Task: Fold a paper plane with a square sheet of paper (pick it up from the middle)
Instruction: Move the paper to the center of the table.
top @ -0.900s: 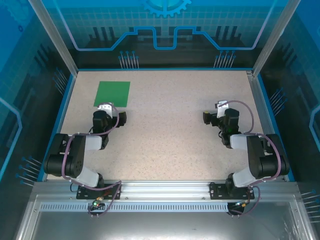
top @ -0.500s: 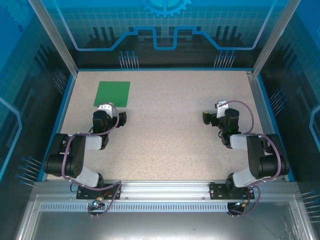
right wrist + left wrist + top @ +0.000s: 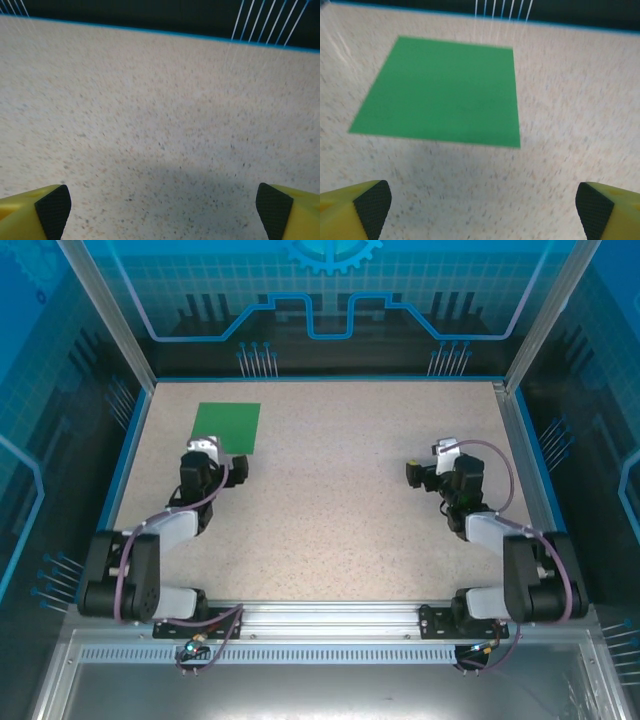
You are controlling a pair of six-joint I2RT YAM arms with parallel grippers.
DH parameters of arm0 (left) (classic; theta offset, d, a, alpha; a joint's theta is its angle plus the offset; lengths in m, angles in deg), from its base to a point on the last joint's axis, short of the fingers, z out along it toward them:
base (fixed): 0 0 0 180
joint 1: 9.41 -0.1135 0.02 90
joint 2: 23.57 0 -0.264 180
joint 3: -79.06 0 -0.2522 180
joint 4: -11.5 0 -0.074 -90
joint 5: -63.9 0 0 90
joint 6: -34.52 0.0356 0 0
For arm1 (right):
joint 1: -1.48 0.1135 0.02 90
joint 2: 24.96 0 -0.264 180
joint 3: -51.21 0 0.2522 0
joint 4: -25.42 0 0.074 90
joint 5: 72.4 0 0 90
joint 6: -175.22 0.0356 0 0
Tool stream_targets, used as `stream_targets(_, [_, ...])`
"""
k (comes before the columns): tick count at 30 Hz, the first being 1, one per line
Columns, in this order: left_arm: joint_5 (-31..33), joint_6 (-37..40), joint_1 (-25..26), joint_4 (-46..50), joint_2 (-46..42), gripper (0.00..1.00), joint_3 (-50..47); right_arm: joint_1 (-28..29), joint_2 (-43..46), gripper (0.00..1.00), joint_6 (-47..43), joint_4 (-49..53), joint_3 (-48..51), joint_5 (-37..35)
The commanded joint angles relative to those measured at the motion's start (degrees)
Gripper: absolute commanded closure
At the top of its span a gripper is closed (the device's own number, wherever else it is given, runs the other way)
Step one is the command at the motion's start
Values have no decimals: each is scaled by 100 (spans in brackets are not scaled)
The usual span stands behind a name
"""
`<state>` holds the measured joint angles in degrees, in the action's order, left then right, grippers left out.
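Speckled beige table (image 3: 330, 500), blue rim. Square sheet of paper (image 3: 442, 92) lies flat and uncreased near the far-left corner. Left gripper (image 3: 482, 210) sits just short of the sheet's near edge, jaws spread wide, nothing between them. Right gripper (image 3: 162, 207) sits toward the right edge, well apart from the sheet, jaws wide, empty.
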<state>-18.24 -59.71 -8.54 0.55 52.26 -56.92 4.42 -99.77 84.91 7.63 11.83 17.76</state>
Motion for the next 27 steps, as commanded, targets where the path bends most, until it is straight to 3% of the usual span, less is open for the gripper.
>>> stream_targets(1, [164, -563, -10, 1699, -442, 1, 694, 157, 611, 1, -4, 912, -272, 331])
stream_targets(5, [-266, -814, -22, 3295, -70, 1, 1835, 459, 1098, 1, 34, 1825, -625, 854])
stream_targets(11, [-427, -976, -17, 4845, 1230, 1, 3417, 1621, 1224, 1, -21, 2728, -1110, 896])
stream_targets(17, [-393, -896, -104, 5742, 2608, 1, 4849, 2544, 573, 1, 158, 2911, -1629, 701])
stream_targets(27, [250, -612, -166, 6702, 4334, 3, 6760, 3286, -511, 1, 354, 2949, -2710, 473])
